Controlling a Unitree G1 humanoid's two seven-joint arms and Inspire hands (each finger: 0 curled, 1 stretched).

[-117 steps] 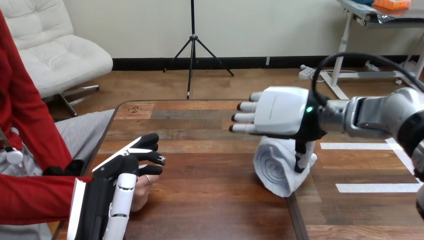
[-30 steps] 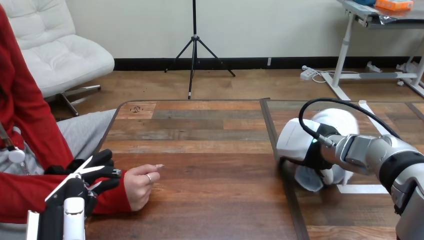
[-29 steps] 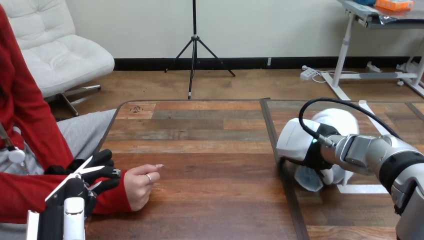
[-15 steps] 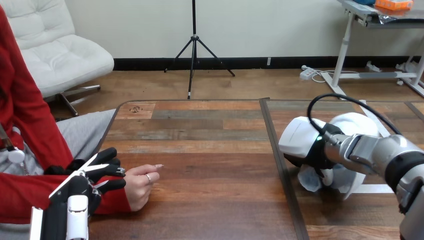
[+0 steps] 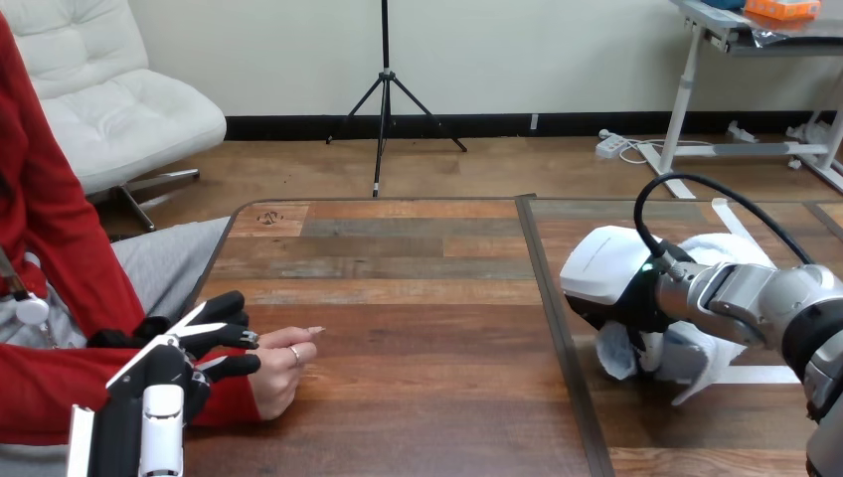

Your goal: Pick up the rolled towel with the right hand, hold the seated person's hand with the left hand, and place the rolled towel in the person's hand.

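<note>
The white rolled towel (image 5: 698, 350) is at the right of the table, tilted, with my right hand (image 5: 608, 280) shut on it from the left. The hand's white back faces the camera and hides most of the roll; its thumb presses the roll's open end. The person's hand (image 5: 281, 366) rests loosely curled on the table near the left edge, out of a red sleeve. My left hand (image 5: 171, 370) is over the person's wrist, with its black fingers (image 5: 235, 338) spread and fairly straight, reaching to the back of the person's hand. I cannot tell whether they touch it.
The wooden table (image 5: 418, 298) has a dark seam (image 5: 557, 328) running front to back between the person's hand and the towel. White tape strips (image 5: 756, 376) lie on the right part. The person's red-sleeved arm lies along the left edge.
My right hand, open above the lying towel 3.9 s ago, has shut on it and carried it slightly right, tilting it. My left hand crept right toward the person's hand.
</note>
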